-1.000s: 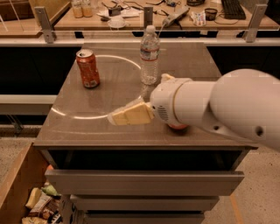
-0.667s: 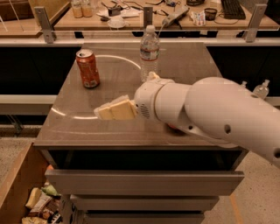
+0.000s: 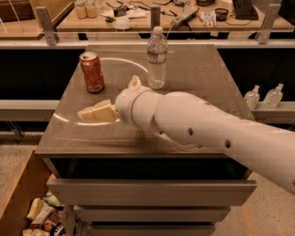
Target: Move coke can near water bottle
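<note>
The coke can (image 3: 92, 72), orange-red with a silver top, stands upright at the back left of the grey-brown table top (image 3: 203, 78). The water bottle (image 3: 157, 57), clear with a white cap and a red-print label, stands upright to the can's right, at the back middle. My gripper (image 3: 97, 113), with pale yellow tips, reaches left over the table just in front of and below the can, apart from it. My thick white arm (image 3: 207, 129) crosses the table from the lower right. Nothing shows in the gripper.
Two small pump-topped clear bottles (image 3: 262, 97) stand on a ledge to the right of the table. A cluttered desk (image 3: 138, 14) runs behind a rail. Drawers (image 3: 152, 191) sit under the table top. An open box of packets (image 3: 37, 214) is at the lower left.
My arm and gripper have swung left across the table, from in front of the bottle to just in front of the can. Can and bottle have not moved.
</note>
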You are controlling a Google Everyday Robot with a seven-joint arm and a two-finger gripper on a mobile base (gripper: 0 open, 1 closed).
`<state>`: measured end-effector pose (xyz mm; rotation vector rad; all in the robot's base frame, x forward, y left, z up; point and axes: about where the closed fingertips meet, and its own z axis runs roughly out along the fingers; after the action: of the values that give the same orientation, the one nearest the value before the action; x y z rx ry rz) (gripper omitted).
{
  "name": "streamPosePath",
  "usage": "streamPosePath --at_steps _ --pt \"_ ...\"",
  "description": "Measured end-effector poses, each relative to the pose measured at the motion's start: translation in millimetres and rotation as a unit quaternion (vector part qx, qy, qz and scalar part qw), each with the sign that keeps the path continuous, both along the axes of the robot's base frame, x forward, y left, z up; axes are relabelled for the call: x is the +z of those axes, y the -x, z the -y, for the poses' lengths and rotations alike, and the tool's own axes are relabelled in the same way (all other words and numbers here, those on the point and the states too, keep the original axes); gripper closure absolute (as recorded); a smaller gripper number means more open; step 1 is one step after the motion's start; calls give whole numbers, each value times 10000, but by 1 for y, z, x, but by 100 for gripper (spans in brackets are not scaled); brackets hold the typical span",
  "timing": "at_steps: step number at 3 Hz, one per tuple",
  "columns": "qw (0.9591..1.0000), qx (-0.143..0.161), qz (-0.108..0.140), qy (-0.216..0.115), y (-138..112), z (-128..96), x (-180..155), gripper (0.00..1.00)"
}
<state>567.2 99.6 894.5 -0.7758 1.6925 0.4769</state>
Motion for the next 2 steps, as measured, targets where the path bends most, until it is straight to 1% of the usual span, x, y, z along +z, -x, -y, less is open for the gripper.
streamPosePath --at_steps 1,2 --pt "10000 -16 28 -33 -6 -6 -4 0" --pt "9999 -124 51 -56 -5 -5 2 0"
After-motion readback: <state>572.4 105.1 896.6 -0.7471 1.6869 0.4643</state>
